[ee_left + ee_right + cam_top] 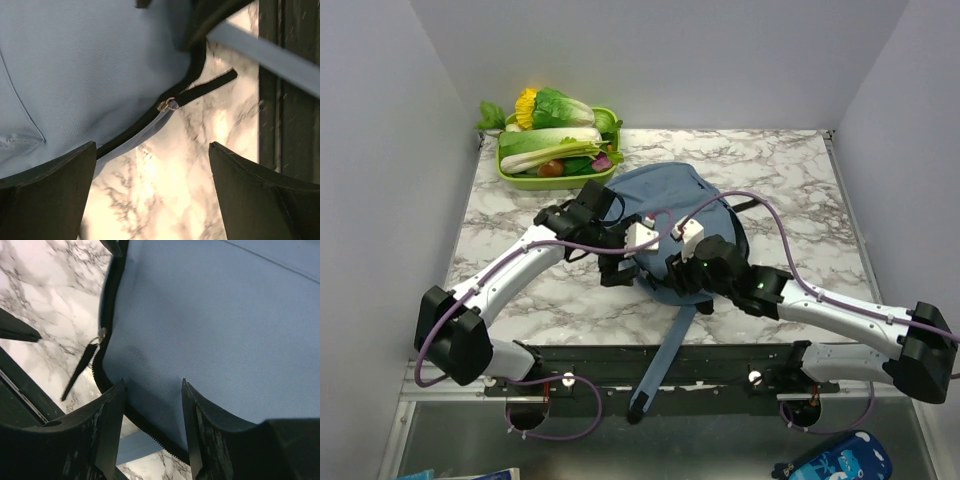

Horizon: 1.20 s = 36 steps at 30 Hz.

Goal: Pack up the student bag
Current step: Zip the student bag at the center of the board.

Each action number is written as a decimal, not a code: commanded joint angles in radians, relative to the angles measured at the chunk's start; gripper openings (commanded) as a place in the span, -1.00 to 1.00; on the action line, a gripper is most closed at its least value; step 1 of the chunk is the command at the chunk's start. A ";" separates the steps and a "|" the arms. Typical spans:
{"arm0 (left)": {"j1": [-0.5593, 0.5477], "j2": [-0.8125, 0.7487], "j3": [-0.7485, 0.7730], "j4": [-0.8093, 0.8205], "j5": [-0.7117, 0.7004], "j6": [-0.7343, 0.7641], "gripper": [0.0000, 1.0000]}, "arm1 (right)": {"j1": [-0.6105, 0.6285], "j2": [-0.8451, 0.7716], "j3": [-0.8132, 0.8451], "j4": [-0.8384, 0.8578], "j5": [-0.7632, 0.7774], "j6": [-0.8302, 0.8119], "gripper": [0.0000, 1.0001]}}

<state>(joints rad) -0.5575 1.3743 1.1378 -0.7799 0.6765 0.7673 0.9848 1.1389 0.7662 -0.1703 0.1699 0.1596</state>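
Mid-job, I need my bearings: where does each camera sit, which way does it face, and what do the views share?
Top external: above and behind the bases, looking down on the marble table, student bag and vegetable tray; left arm and right arm show.
Left wrist: aimed at the bag's edge; left gripper shows, fingers wide apart.
Right wrist: aimed at the bag's blue fabric; right gripper shows.
Shared: both wrist views catch the zip pull.
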 commanded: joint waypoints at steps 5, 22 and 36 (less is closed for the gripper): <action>-0.039 -0.093 -0.094 0.055 -0.253 0.443 0.97 | -0.003 -0.010 -0.015 -0.008 0.057 0.017 0.21; -0.151 -0.268 -0.530 0.809 -0.267 0.397 0.72 | -0.003 -0.203 -0.162 0.055 -0.059 -0.035 0.35; -0.212 -0.293 -0.559 0.803 -0.278 0.340 -0.83 | -0.006 -0.053 -0.094 0.138 0.098 -0.127 -0.20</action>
<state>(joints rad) -0.7441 1.1145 0.5804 -0.0002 0.3763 1.1553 0.9829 1.0428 0.6212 -0.1020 0.1753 0.0650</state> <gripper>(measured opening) 0.117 0.483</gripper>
